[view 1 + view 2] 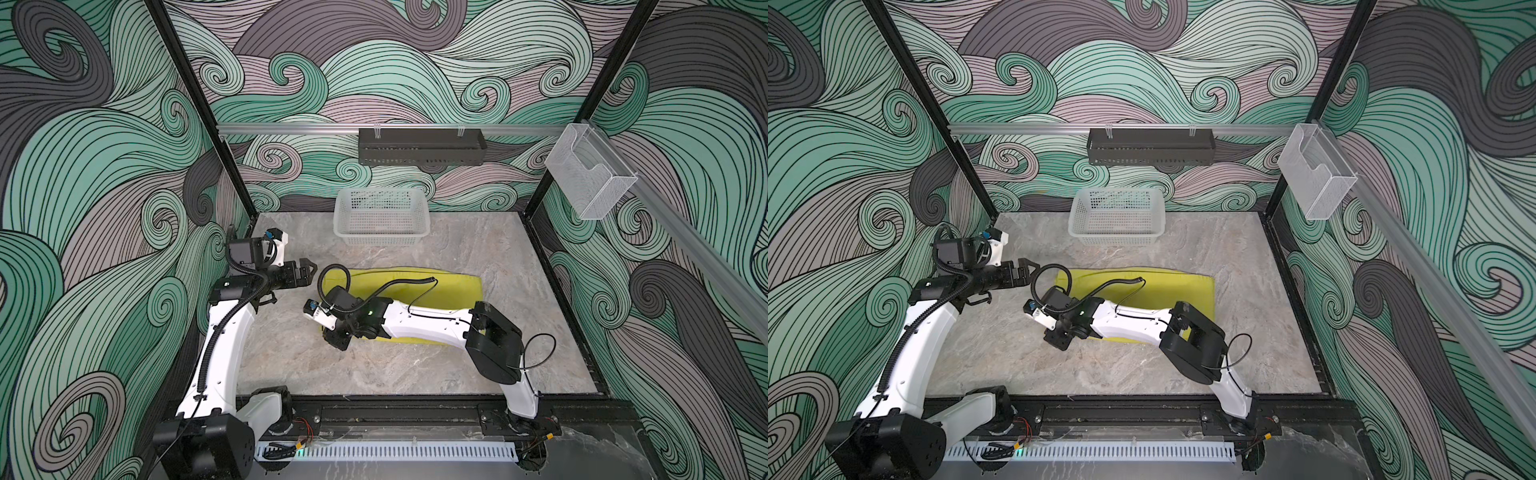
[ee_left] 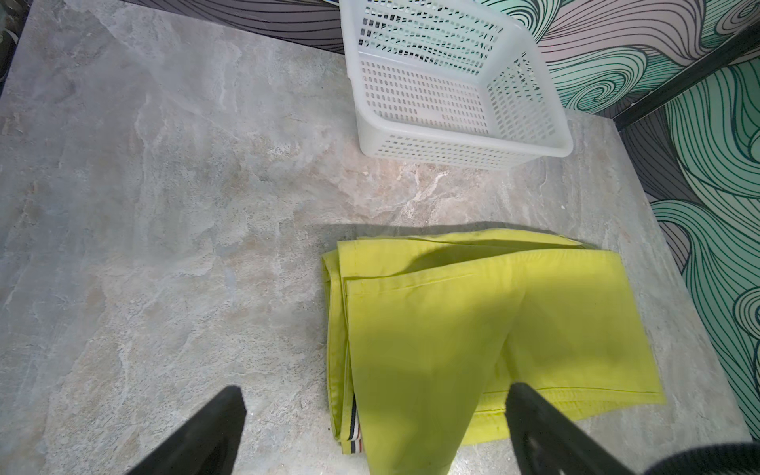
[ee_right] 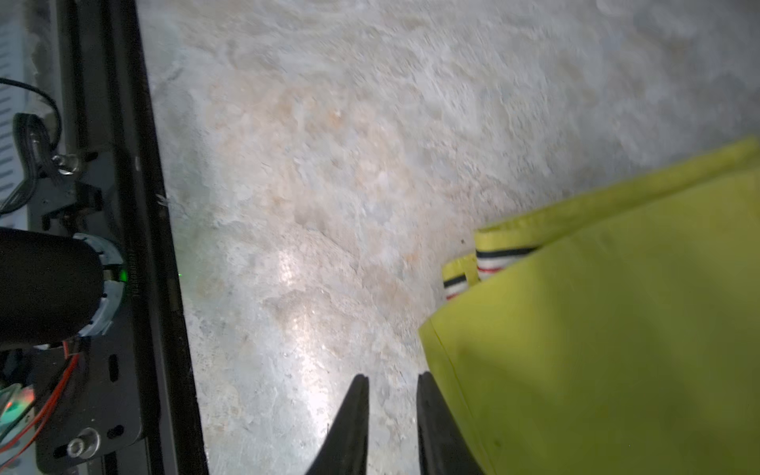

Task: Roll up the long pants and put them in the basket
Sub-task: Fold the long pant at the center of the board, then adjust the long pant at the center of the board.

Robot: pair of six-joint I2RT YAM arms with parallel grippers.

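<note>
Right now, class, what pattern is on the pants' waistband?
The waistband has dark, white and red stripes, clearest in the right wrist view.

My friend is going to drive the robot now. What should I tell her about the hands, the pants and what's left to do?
Left hand: wide open, holding nothing, hovering just off the left end of the pants.
Right hand: slightly open, holding nothing, low beside the corner with the striped waistband.
Pants: folded into a flat, long stack in the middle of the table. The white basket sits behind them at the back.
Done: the pants are folded flat.
Left: no roll is started yet, so the whole rolling-up is still to do.
</note>
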